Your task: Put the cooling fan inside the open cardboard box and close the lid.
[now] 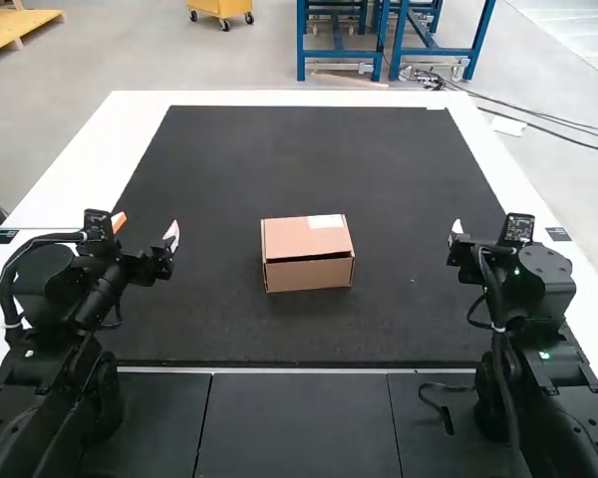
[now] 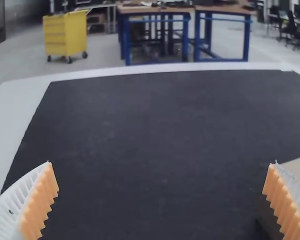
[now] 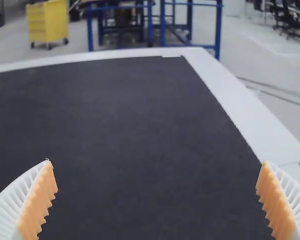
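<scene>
Here, the left hand (image 1: 145, 230) is wide open, with its two fingers (image 2: 39, 204) far apart. The fingers are white with orange bumpy pads. Nothing is between them, and they touch nothing. The hand hangs a little above the black mat (image 1: 309, 149), near the mat's left side.

The right hand (image 3: 154, 200) is wide open too. Its orange pads face each other across a big gap, and it holds nothing. It hangs over the right side of the mat, close to the mat's edge.

Between the two hands, in the middle of the mat, sits the cardboard box (image 1: 307, 254). It is well apart from both hands. The box is brown and stands flat on the mat. Its lid is down, so the top is shut. A small white label (image 1: 326, 221) is stuck on the top, near the far edge.

The mat covers most of the white tabletop (image 1: 90, 139), and a white strip of tabletop shows around the mat's left, far and right sides.
</scene>
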